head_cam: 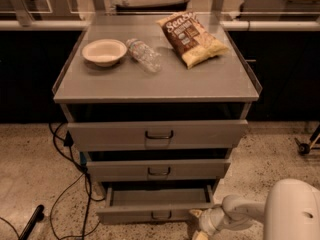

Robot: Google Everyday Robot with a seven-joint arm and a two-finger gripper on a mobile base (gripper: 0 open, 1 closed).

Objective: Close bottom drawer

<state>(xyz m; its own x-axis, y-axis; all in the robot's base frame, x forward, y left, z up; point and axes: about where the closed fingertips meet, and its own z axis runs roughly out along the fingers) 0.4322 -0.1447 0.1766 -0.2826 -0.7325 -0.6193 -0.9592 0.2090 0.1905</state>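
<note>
The bottom drawer of the grey metal cabinet stands pulled out, a shallow empty tray with a narrow front and a small dark handle. The middle drawer and top drawer above it are shut. My gripper sits at the lower right, just in front of the bottom drawer's right front corner, at the end of my white arm.
On the cabinet top lie a white bowl, a clear plastic bottle on its side and a brown snack bag. Black cables run over the speckled floor at the left. A dark counter stands behind.
</note>
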